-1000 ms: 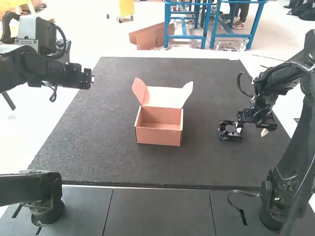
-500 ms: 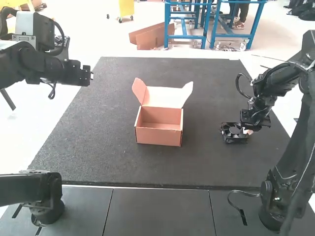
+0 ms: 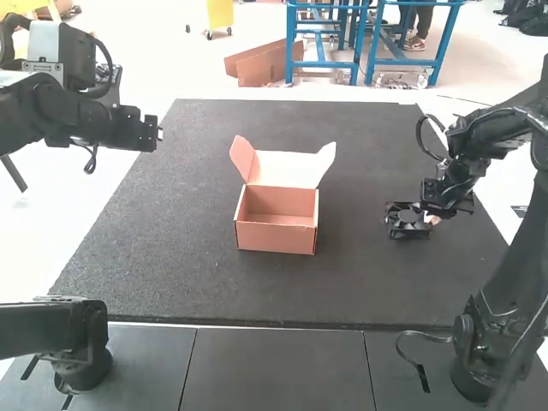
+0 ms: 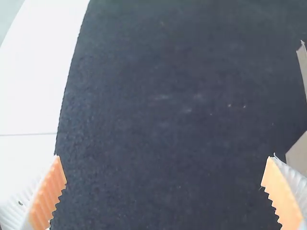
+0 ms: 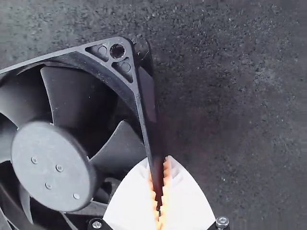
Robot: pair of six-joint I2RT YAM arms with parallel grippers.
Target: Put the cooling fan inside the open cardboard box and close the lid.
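Observation:
The black cooling fan (image 3: 405, 220) hangs tilted just above the mat, right of the box. My right gripper (image 3: 431, 216) is shut on the fan's frame edge (image 5: 146, 115); its white fingers (image 5: 139, 201) pinch that thin wall. The open cardboard box (image 3: 276, 219) stands upright mid-mat, lid flap (image 3: 289, 168) raised at its far side and side flaps out. My left gripper (image 3: 156, 133) hovers open over the mat's far left edge, its orange pads (image 4: 48, 191) wide apart above bare mat, with a corner of the box (image 4: 303, 62) at the side.
The black mat (image 3: 171, 240) covers the table, with white floor (image 3: 34, 214) beyond its left edge. Free room lies between the fan and the box and in front of the box.
My right gripper came down onto the fan, shut on its frame and lifted it, tilting it up off the mat. The left arm shifted only slightly.

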